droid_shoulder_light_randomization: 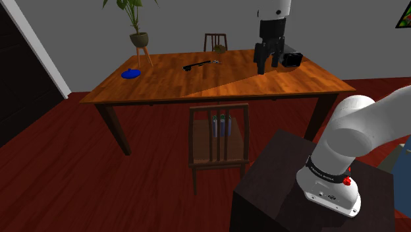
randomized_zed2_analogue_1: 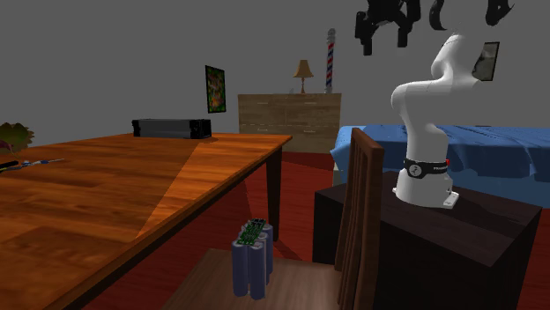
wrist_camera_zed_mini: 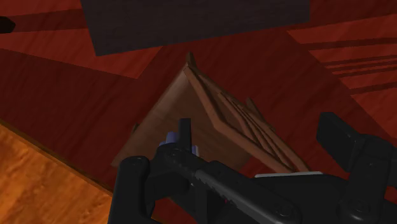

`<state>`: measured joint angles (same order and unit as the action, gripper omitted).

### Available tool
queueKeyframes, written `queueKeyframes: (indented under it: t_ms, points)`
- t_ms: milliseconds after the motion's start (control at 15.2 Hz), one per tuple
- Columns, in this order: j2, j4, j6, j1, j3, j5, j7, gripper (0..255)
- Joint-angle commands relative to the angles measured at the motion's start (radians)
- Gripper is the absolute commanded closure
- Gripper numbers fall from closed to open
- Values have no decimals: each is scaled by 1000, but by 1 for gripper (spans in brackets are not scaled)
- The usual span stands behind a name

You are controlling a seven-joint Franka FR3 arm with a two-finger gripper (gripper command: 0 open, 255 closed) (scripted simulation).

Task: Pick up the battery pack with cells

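Observation:
The battery pack (randomized_zed2_analogue_1: 252, 260), a bundle of upright blue cells with a green board on top, stands on the seat of the wooden chair (randomized_zed2_analogue_1: 361, 211) tucked in at the table's near side. In the shoulder view the battery pack (droid_shoulder_light_randomization: 220, 125) shows through the chair's back slats. My black gripper (droid_shoulder_light_randomization: 269, 60) hangs open above the table's far right part, well away from the pack, with nothing between its fingers. In the second exterior view the gripper (randomized_zed2_analogue_1: 383, 28) is high up. In the wrist view the gripper (wrist_camera_zed_mini: 238, 156) looks down on the chair, and the battery pack (wrist_camera_zed_mini: 170, 141) peeks out beside one finger.
On the wooden table (droid_shoulder_light_randomization: 217, 82) lie a black box (droid_shoulder_light_randomization: 292, 60) close to the gripper, a black long tool (droid_shoulder_light_randomization: 201, 64) and a blue flat thing (droid_shoulder_light_randomization: 132, 74). A second chair (droid_shoulder_light_randomization: 215, 41) and a potted plant (droid_shoulder_light_randomization: 137, 26) stand behind it. The dark stand (droid_shoulder_light_randomization: 296, 191) is beside the near chair.

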<state>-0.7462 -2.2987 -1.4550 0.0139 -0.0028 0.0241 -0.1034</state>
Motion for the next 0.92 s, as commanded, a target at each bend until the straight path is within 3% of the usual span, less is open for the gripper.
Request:
queueKeyframes:
  t_ms: [0,858]
  points:
    - [0,0,0,0,0,0,0,0]
    - [247,-205,-475,37,-57,-39,43,0]
